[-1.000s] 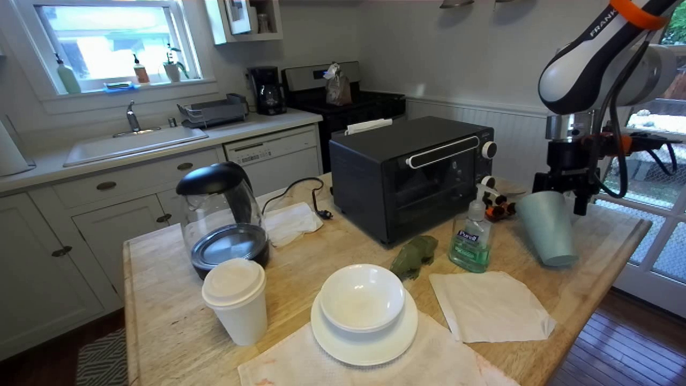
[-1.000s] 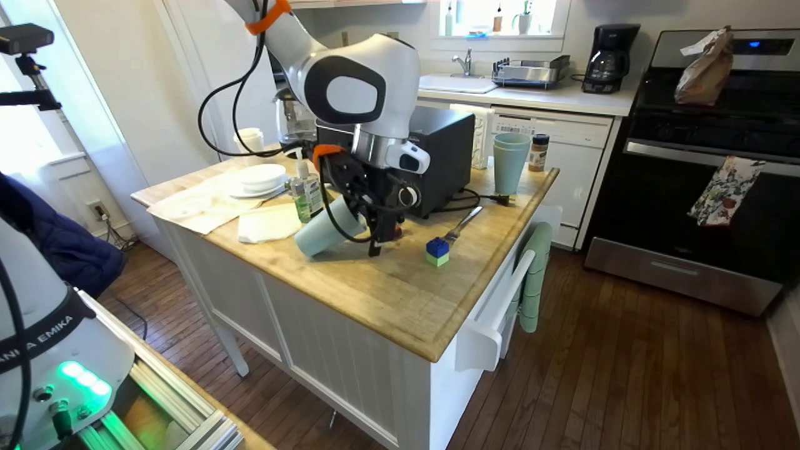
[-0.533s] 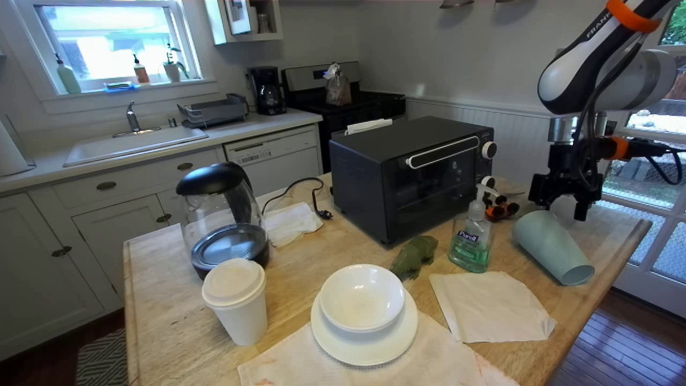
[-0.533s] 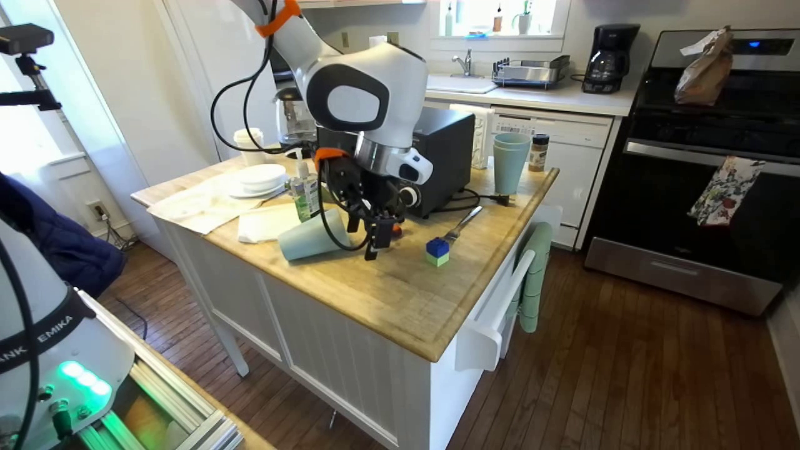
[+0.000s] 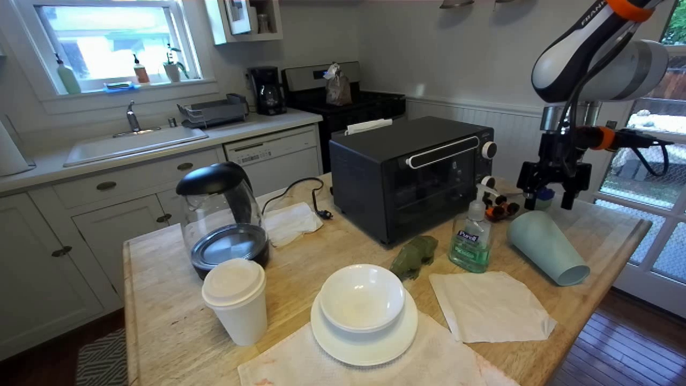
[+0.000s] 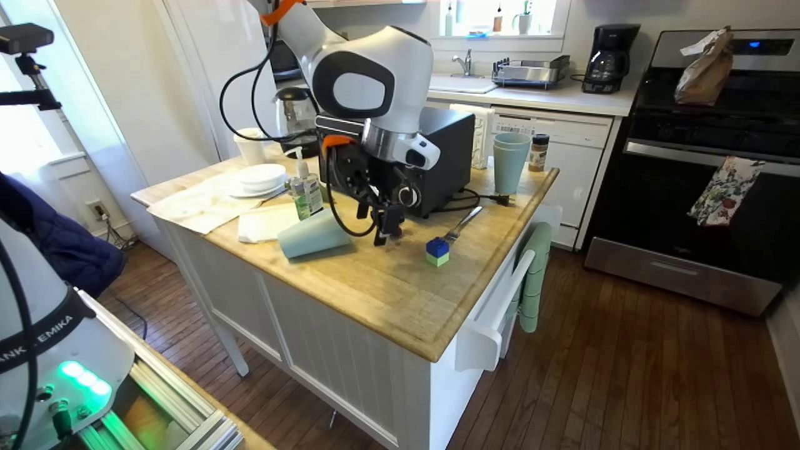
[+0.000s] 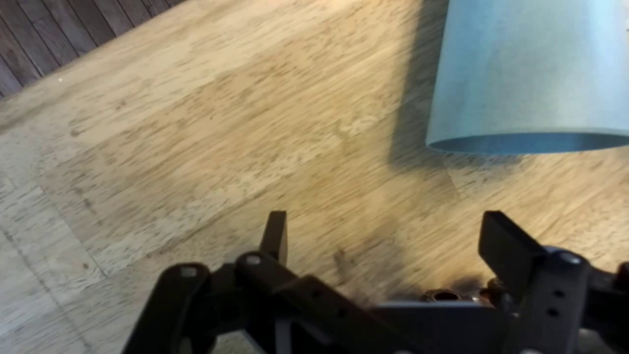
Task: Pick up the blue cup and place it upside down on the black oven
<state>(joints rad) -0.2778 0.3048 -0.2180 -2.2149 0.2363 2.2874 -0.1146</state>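
The blue cup (image 5: 549, 249), a pale blue-green tumbler, lies on its side on the wooden table in both exterior views (image 6: 312, 235). In the wrist view the cup (image 7: 530, 73) is at the upper right, its open rim facing my gripper. My gripper (image 5: 549, 202) is open and empty, pointing down above the table, beside the rim end and apart from it. It also shows in an exterior view (image 6: 371, 228) and in the wrist view (image 7: 385, 228). The black oven (image 5: 412, 177) stands on the table with its door shut. My arm partly hides the oven (image 6: 444, 156) in an exterior view.
A Purell bottle (image 5: 471, 244) stands between oven and cup. An orange-black object (image 5: 501, 209) lies near the oven knobs. A paper napkin (image 5: 493, 305), green figure (image 5: 414, 257), bowl (image 5: 363, 297), lidded white cup (image 5: 236, 303) and kettle (image 5: 222, 220) share the table. Stacked blue-green tumblers (image 6: 510, 164) stand behind the oven.
A second ago the blue cup was tilted up with its upper end at my gripper; now it lies on its side. My gripper has lifted slightly and moved away from it.
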